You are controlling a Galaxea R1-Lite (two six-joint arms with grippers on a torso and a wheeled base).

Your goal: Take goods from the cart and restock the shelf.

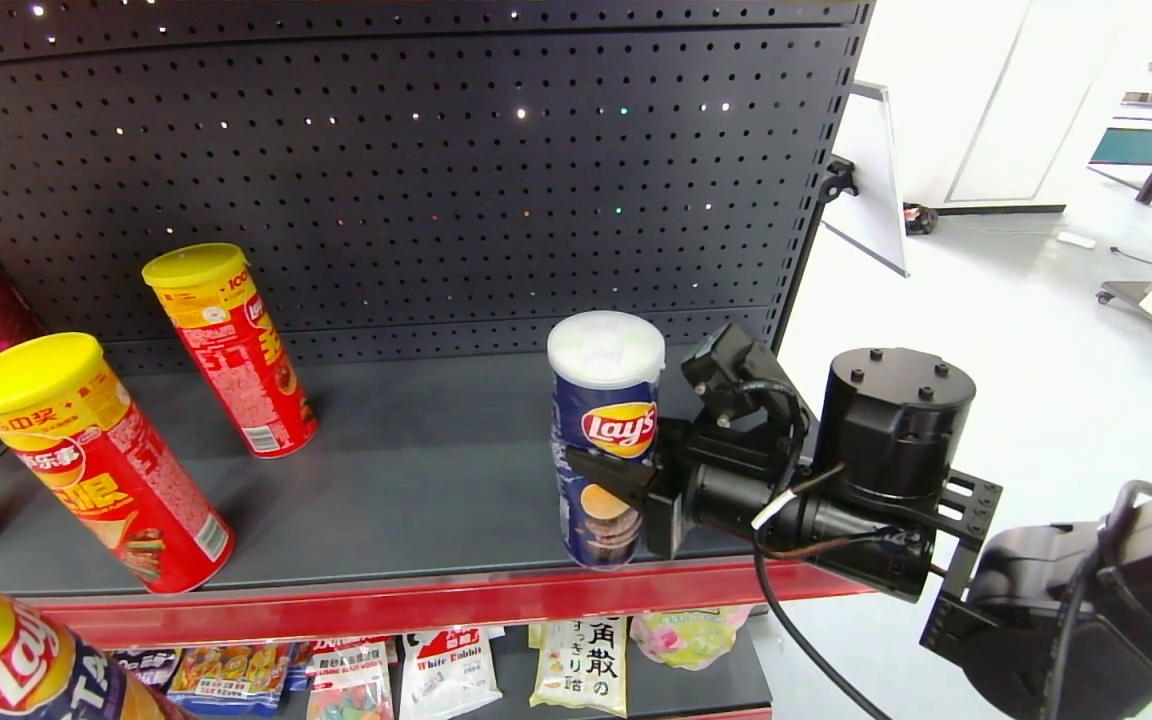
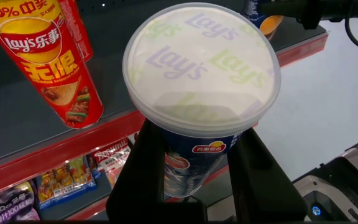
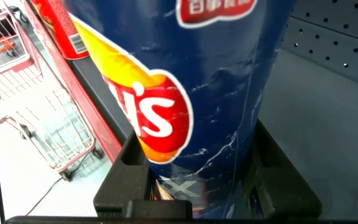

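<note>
Blue can (image 1: 604, 430) stands at shelf (image 1: 406, 470) front edge, right claw (image 1: 626, 495) clamped on it. Left claw (image 2: 194, 180) grips second can (image 2: 201, 68). Careless pull-back could tip it off the edge.

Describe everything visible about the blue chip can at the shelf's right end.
The blue chip can is a tall, seemingly cardboard tube with a translucent white plastic lid, a red-and-yellow logo and pictured chips. It stands upright near the red front edge of the dark shelf. The right pincer clamps its lower half from the side.
</note>
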